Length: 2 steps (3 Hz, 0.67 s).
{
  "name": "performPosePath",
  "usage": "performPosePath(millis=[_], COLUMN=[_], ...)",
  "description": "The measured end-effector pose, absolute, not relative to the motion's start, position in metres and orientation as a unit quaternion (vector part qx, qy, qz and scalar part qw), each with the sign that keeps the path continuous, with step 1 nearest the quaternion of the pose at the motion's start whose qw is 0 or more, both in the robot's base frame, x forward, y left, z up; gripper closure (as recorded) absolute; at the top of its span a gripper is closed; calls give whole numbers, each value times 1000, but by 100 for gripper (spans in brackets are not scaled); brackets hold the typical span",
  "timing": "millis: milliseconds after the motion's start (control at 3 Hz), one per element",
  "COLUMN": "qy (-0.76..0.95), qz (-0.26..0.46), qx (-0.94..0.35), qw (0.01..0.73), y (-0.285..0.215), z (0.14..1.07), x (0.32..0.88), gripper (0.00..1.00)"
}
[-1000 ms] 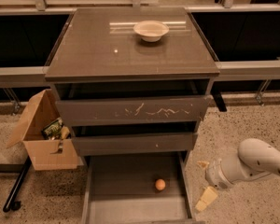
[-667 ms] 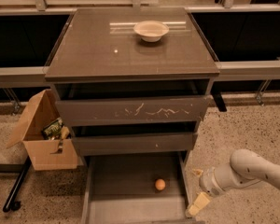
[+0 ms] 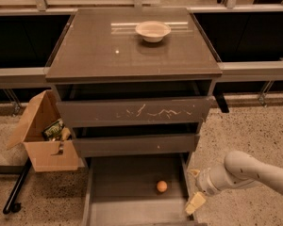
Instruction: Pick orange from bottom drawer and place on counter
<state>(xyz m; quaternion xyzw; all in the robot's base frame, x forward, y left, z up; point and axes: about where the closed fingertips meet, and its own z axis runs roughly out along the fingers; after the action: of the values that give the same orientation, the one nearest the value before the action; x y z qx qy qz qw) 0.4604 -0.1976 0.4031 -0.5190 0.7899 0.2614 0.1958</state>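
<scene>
the spread pincer [image 3: 194, 188] is hanging just outside the right wall of the open bottom drawer [image 3: 125, 197], so it is probably needing to clear that wall and come down straddling the orange [image 3: 162, 186] lying on the drawer floor, having edged leftward toward the drawer while the fruit is staying put.

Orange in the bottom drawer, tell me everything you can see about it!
The small round orange fruit looks smooth and evenly orange. It rests on the flat grey floor of the pulled-out bottom drawer, right of the middle, clear of the walls. Only the floor touches it. The robot's cream gripper is to its right, by the drawer's right wall, apart from the fruit.
</scene>
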Motion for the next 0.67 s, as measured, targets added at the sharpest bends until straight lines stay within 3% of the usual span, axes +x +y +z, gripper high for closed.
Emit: performPosePath(millis=[667], qy=[775], qz=[263], qx=[-523], qw=[239], y=[-194], z=[301], x=[517], gripper=[0])
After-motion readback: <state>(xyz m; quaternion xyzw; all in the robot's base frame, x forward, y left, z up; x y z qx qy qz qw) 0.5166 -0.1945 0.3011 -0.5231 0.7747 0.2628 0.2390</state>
